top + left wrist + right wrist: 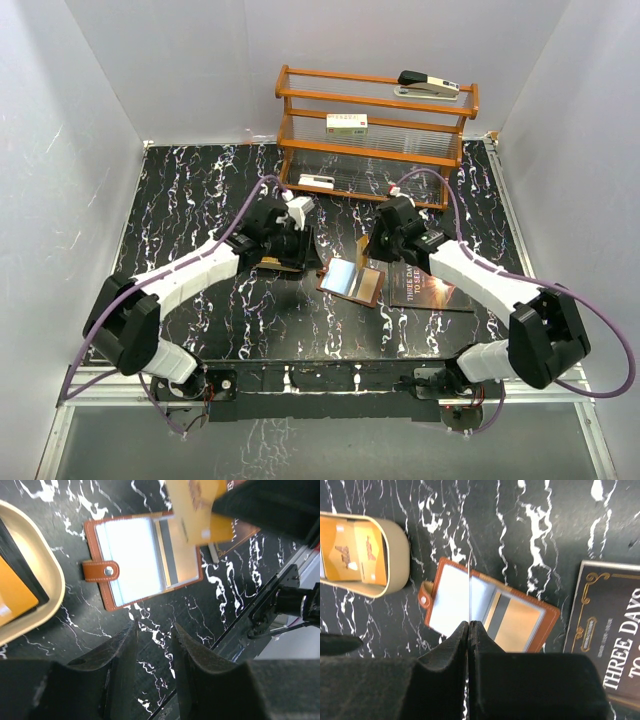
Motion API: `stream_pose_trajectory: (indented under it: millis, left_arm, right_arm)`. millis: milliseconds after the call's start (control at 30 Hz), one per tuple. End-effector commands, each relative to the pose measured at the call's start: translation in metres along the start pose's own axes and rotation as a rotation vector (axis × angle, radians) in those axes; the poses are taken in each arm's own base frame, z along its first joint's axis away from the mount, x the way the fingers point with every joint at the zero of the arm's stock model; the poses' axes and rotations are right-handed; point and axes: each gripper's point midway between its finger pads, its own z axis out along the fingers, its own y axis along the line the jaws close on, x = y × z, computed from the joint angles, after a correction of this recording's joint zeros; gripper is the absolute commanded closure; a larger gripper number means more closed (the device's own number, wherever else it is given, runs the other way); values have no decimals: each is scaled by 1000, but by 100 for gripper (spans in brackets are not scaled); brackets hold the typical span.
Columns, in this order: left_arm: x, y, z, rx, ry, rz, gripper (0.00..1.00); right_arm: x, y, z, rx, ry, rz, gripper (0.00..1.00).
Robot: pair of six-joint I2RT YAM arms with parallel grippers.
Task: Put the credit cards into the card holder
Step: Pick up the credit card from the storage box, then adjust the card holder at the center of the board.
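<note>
The card holder point(142, 560) lies open on the black marble table, a brown wallet with a snap tab and glossy clear pockets. A tan card with a dark stripe point(517, 625) sits in its right pocket. My right gripper point(470, 622) is shut on a gold credit card point(200, 510), seen edge-on point(470, 580) in the right wrist view and held just above the holder's middle. More orange credit cards point(355, 552) lie in the tan tray point(400, 545). My left gripper point(154, 627) hovers near the holder's left edge, open by a narrow gap with nothing in it.
A dark booklet with pale lettering point(615, 630) lies right of the card holder. A wooden rack point(375, 130) stands at the back, carrying a stapler point(428, 85) and a white labelled box point(347, 123). Both arms crowd the table's centre.
</note>
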Motion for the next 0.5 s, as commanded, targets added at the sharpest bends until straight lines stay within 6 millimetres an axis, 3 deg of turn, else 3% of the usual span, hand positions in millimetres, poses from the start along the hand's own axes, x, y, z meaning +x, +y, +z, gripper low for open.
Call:
stream_pose_trajectory:
  millis: [0, 267, 467]
  left_arm:
    - [18, 1, 14, -4, 19, -40, 69]
    - [51, 7, 29, -25, 77, -55, 69]
    - [56, 15, 28, -72, 87, -43, 69]
  right_arm:
    - [-32, 10, 14, -73, -98, -46, 100]
    - [-43, -7, 55, -6, -176, -118, 100]
    - [-17, 4, 64, -118, -80, -209, 100]
